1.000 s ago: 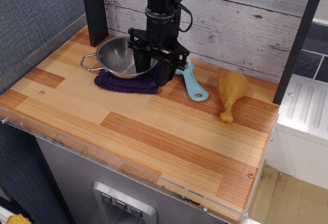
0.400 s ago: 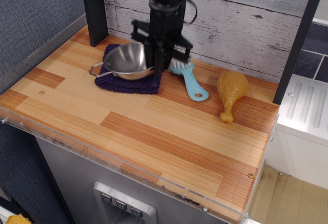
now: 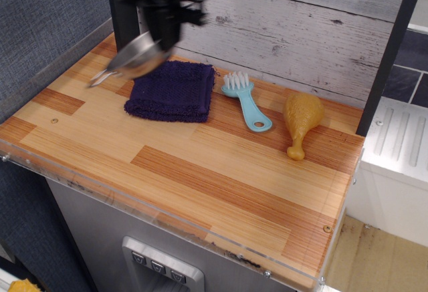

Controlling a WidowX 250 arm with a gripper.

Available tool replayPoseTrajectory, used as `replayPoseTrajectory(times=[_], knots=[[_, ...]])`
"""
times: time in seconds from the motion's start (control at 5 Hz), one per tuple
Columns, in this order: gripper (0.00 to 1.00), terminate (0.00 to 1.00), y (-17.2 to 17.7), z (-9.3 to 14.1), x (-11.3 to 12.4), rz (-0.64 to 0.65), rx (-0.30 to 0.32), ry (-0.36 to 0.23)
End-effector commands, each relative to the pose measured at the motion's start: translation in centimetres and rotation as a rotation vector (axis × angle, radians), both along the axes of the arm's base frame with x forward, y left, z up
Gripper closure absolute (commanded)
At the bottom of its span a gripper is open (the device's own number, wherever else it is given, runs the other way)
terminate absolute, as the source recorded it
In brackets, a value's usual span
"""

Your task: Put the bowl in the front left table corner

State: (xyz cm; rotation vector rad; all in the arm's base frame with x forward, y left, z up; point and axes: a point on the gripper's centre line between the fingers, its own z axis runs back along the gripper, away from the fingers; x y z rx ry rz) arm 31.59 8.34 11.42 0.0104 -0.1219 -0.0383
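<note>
Observation view: the shiny round stainless-steel bowl (image 3: 136,55) is shown tilted and motion-blurred above the rear left of the striped wood-plank tabletop (image 3: 200,172), held at its rim by the black robot gripper (image 3: 162,30), whose jaws are closed on it. The folded purple cloth (image 3: 172,90) is seen uncovered just right of the bowl. A light-blue brush (image 3: 245,101) and a yellow toy drumstick (image 3: 301,119) are laid further right. The front left table corner (image 3: 20,146) is seen well apart from the bowl.

Whitewashed plank wall (image 3: 301,31) behind — grey textured panel (image 3: 40,25) left.
</note>
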Motion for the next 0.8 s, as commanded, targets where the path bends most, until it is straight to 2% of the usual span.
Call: replayPoseTrajectory(times=[0.0, 0.2, 0.6], knots=[[1.00, 0.00, 4.9, -0.4, -4.5, 0.082, 0.020, 0.019], [1.00, 0.00, 6.1, -2.6, -5.3, 0.096, 0.028, 0.092], [1.00, 0.00, 7.2, -6.4, -5.0, 0.117, 0.012, 0.207]])
